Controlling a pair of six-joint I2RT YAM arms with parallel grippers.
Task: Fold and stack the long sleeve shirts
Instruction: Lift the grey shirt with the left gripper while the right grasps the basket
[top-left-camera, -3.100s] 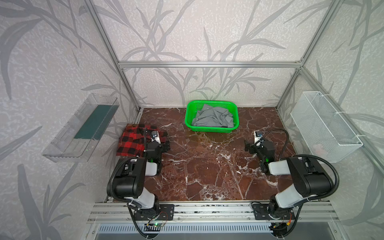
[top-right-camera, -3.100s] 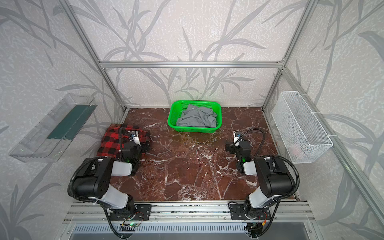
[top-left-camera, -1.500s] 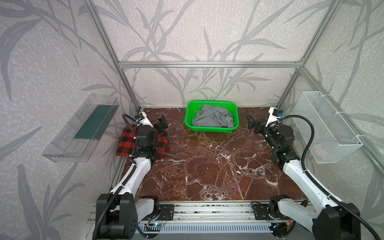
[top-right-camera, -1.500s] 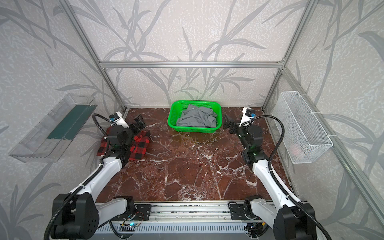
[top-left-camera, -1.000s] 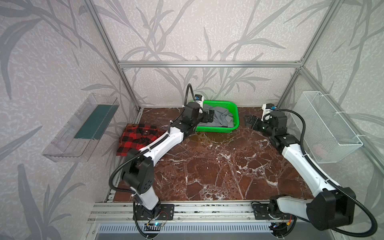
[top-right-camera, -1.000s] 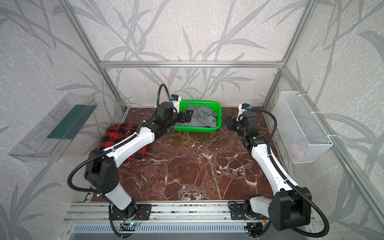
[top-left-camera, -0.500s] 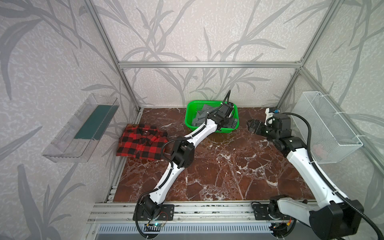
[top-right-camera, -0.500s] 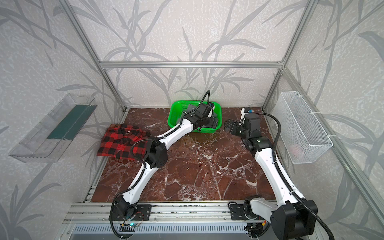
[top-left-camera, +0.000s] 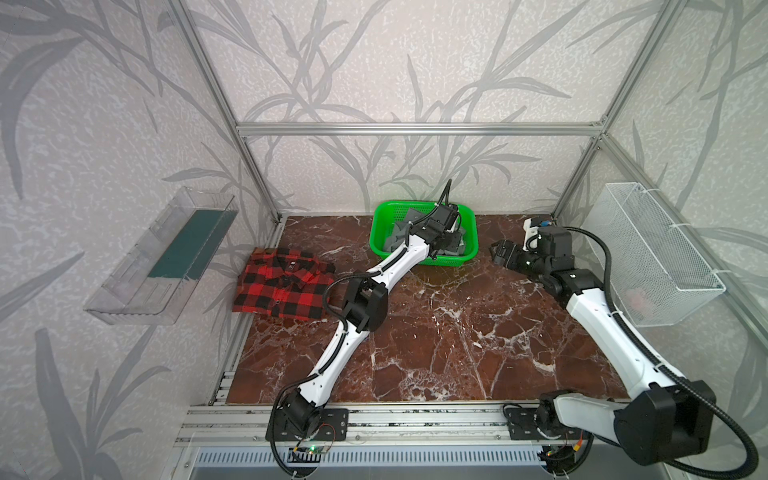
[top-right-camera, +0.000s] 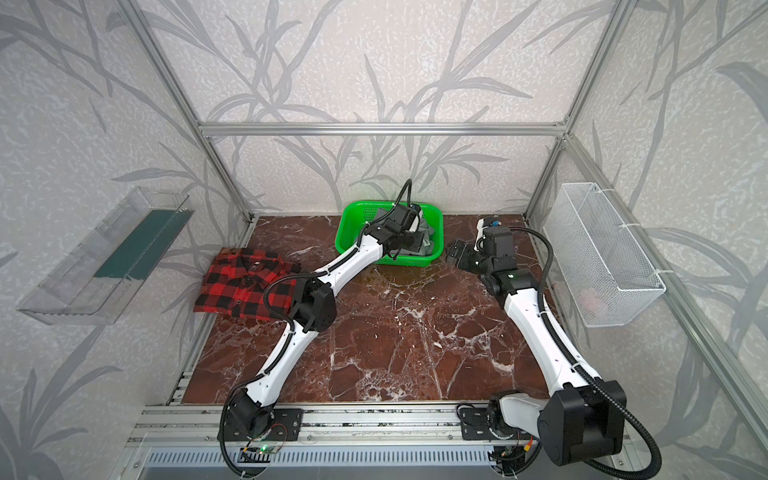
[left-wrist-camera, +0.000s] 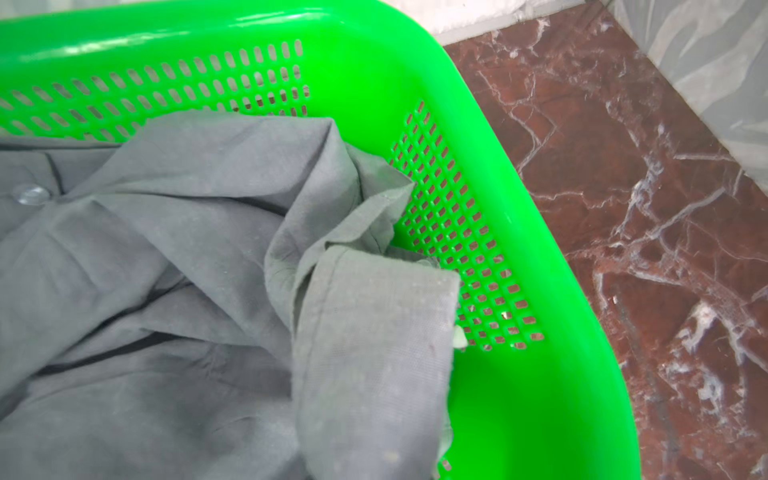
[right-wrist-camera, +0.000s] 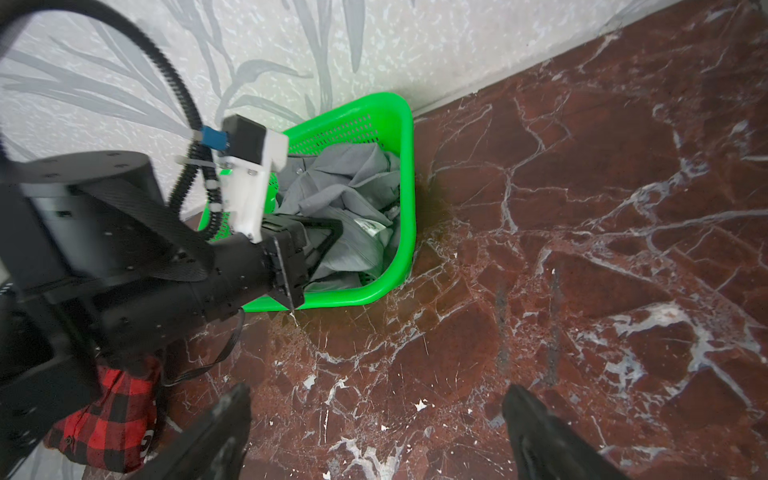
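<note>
One gray shirt (left-wrist-camera: 166, 291), crumpled inside the green basket (right-wrist-camera: 409, 187), is being pinched by the nearer left tool (right-wrist-camera: 332, 237), while the right tool (right-wrist-camera: 378, 390) is being held spread and empty just beside the basket's right wall.

Left arm (top-left-camera: 398, 266) stretched forward, left fingers (right-wrist-camera: 327, 237) closed, right arm (top-left-camera: 598, 316) extended, right fingers (right-wrist-camera: 222, 430) spread wide

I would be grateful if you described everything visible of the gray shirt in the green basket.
The gray shirt is plain light gray woven cloth, crumpled and unfolded, with a clear button and a stitched hem showing. It lies heaped inside the green basket, pressed against its perforated wall. The left gripper reaches into it, shut, apparently pinching fabric.
</note>
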